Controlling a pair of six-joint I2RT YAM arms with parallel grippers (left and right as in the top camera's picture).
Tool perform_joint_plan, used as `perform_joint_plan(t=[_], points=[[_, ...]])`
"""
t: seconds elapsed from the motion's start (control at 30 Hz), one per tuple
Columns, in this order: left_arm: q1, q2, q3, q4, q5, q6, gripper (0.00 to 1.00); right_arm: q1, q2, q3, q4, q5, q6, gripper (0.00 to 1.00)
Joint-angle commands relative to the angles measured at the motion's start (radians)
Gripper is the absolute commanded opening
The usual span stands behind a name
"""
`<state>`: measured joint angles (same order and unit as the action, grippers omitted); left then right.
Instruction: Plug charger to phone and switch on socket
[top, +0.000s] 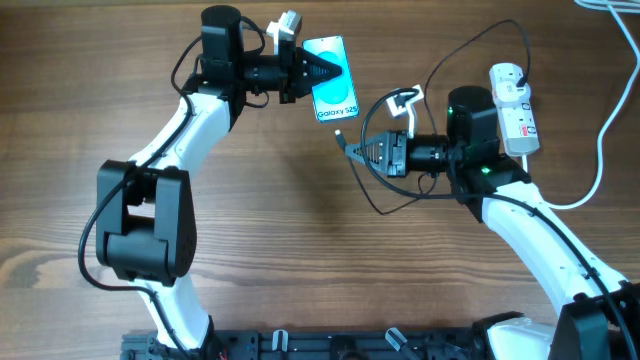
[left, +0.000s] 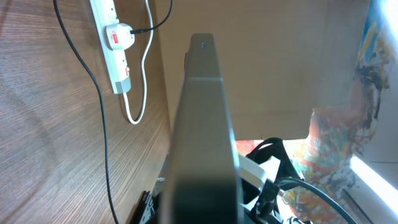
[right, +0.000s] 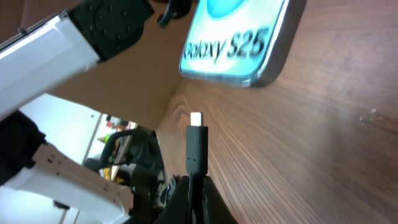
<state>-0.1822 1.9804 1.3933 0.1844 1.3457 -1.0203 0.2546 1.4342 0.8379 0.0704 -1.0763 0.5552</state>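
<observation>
Between the closed jaws of the right gripper we are pinching the charger plug, squaring its tip to the near end of the phone, just ahead, clamped in the left gripper.

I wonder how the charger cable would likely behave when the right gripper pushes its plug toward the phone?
The charger is probably floppy: its thin cable trails in loose curves, so it should follow with little pull. Its plug tip looks stiff, standing straight out of the right gripper, so it likely won't buckle.
</observation>
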Motion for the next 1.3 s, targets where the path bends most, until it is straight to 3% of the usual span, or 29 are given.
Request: perform_joint_plan(t=[0.0, 0.63, 1.27], points=[[0.006, -0.003, 0.011, 0.007, 0.027, -0.009, 0.04, 0.003, -0.003, 0.002, 0.066, 0.022, 0.086, 0.04], [0.006, -0.003, 0.011, 0.007, 0.027, -0.009, 0.04, 0.003, -0.003, 0.002, 0.06, 0.093, 0.154, 0.04], [0.009, -0.003, 0.011, 0.01, 0.026, -0.008, 0.04, 0.003, -0.003, 0.002, 0.034, 0.021, 0.151, 0.04]])
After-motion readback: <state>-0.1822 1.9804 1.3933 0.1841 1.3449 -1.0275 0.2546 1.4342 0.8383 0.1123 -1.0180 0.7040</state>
